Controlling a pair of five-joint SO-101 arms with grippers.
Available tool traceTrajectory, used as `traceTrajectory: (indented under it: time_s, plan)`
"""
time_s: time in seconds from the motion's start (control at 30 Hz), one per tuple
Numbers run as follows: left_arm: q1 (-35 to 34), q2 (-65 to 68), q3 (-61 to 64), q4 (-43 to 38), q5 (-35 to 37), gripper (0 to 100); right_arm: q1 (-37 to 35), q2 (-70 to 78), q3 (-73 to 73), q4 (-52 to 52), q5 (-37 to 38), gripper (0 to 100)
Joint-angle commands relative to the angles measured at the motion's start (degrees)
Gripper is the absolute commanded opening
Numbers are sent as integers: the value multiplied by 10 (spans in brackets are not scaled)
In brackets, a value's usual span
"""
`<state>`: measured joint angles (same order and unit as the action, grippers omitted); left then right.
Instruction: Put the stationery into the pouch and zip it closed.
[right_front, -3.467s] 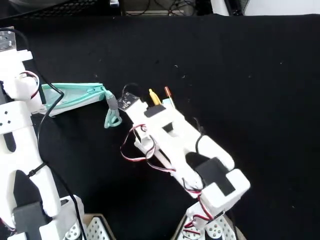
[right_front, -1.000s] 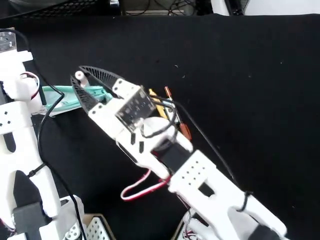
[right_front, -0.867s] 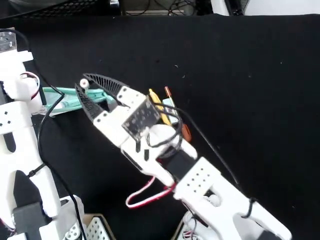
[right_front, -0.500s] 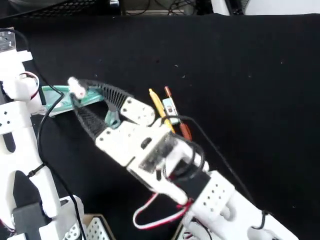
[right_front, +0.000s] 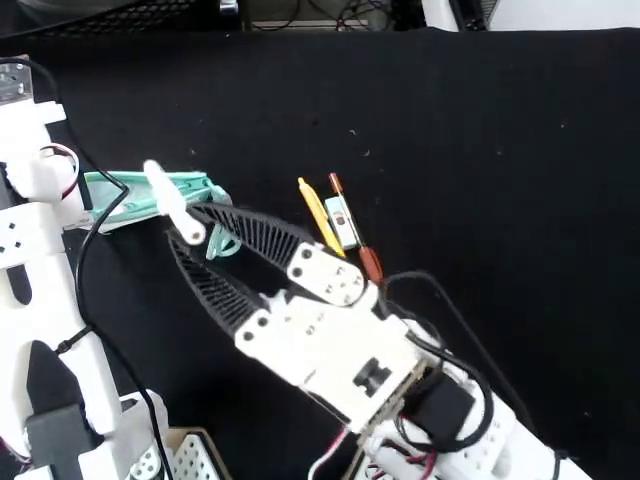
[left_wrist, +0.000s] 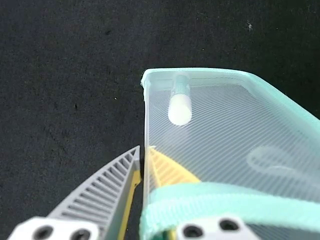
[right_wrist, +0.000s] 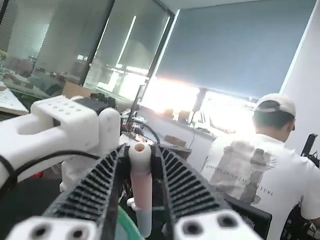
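Gripping a white tube (right_front: 172, 205), right jaws overhang pouch (right_front: 130, 190); pens (right_front: 316, 212) lie beside.

High camera down over the table (right_front: 500, 120), left wrist close above the pouch (left_wrist: 225, 135), right wrist tilted up into the room (right_wrist: 225, 65), pouch shared by first two.

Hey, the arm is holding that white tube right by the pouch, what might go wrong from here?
1. The right gripper pinches the white tube near one end, at its very fingertips; bumping the pouch rim may twist it loose.
2. The left gripper grips the pouch by one edge, so a push might tug it free.
3. The right arm passes close to the yellow pen and may sweep it aside.
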<state>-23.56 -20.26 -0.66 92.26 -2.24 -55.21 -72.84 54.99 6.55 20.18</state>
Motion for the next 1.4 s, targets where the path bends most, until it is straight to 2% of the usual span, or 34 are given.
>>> traceTrajectory:
  time_s: [0.0,0.3,0.47,0.6,0.7,0.8,0.9,1.03,1.17,1.3,1.37]
  plan:
    - [-4,-4,-4,3,-2,29,-4,-13,25,16,6,12]
    - [-3,-5,-3,3,-2,29,9,11,116,-71,11,12]
    - [-3,-5,-3,3,-2,29,31,133,91,-107,11,12]
    - [-6,-4,-3,3,-2,29,44,246,13,-113,7,12]
    - [-7,-4,-3,3,-2,29,42,273,-50,-51,7,19]
    - [-7,-4,-3,3,-2,29,40,268,-118,74,2,116]
    - [-7,-4,-3,3,-2,29,43,255,-185,186,-67,191]
    - [-7,-4,-3,3,-2,29,41,218,-254,281,-95,195]
    - [-7,-4,-3,3,-2,29,50,159,-278,304,-95,195]
    - [-7,-4,-2,3,-2,29,164,108,-247,331,-103,194]
    - [-7,-4,-2,3,-2,29,240,109,-207,353,-137,177]
